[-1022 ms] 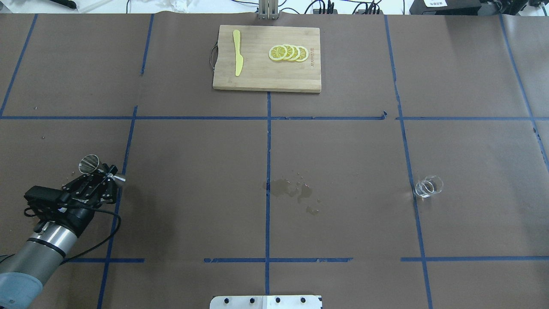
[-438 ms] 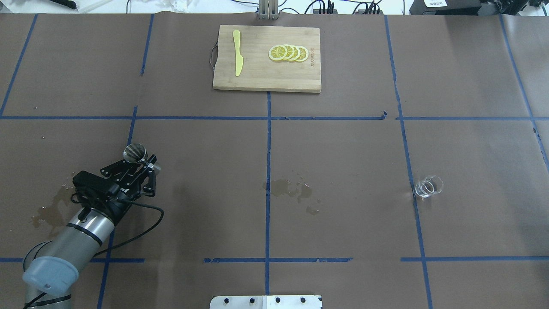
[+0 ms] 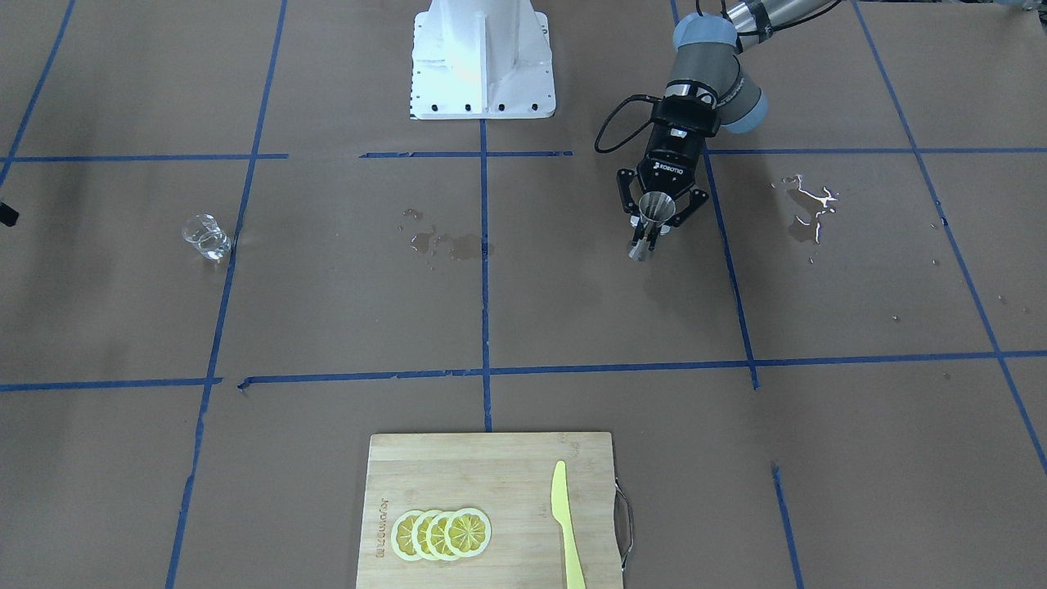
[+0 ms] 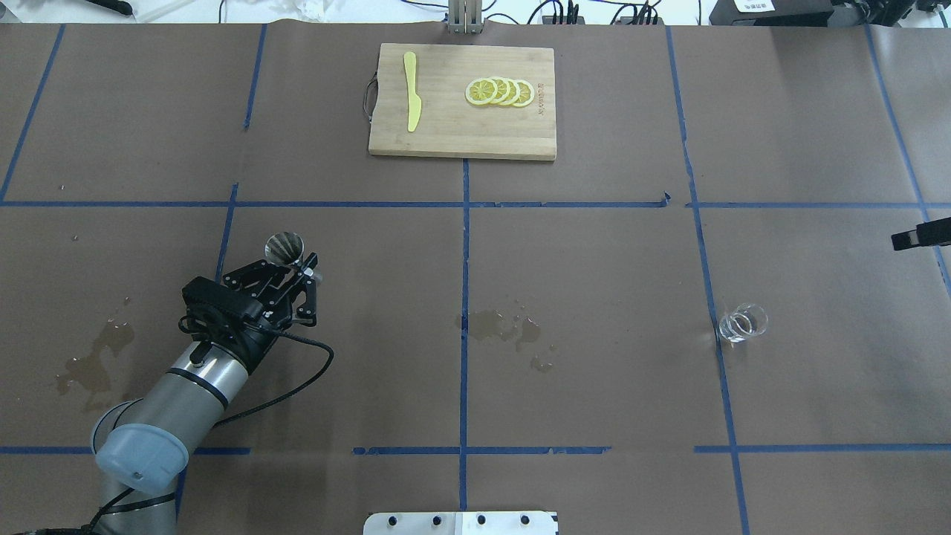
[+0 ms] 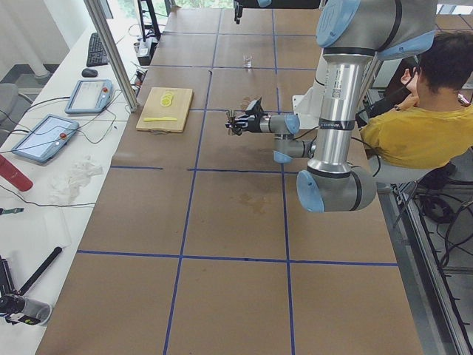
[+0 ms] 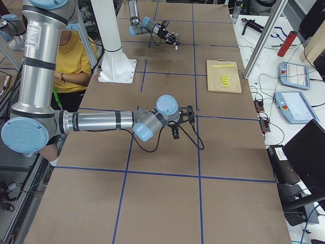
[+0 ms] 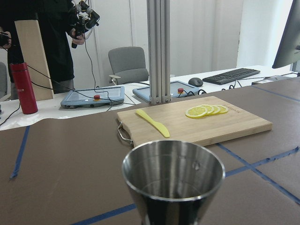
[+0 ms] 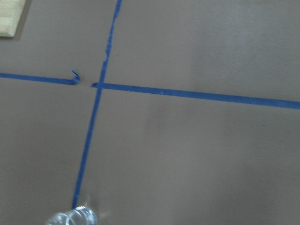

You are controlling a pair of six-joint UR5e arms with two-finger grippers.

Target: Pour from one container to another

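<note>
The small shiny stainless-steel hourglass jigger (image 4: pixel 284 247) (image 3: pixel 657 206) (image 7: pixel 173 183) is pinched at its narrow waist by the left gripper (image 4: pixel 299 264) (image 3: pixel 648 229), mouth up. It is lifted well clear of the paper.

Everything's on the big brown-paper table with blue tape lines (image 4: pixel 594 260). Ahead of that gripper and off to its right is the bamboo cutting board (image 4: pixel 461 126). There are two wet patches, one behind the gripper on its left (image 4: pixel 96 364) and one out to its right (image 4: pixel 505 327).

On the board there's a yellow plastic knife (image 4: pixel 411 93) and a fan of lemon slices (image 4: pixel 500 91). The small clear glass cup (image 4: pixel 741 323) (image 3: pixel 206 237) stands way off to the gripper's right, well apart from it. The right gripper (image 4: pixel 910 238) pokes in near the cup, its jaws wide open.
</note>
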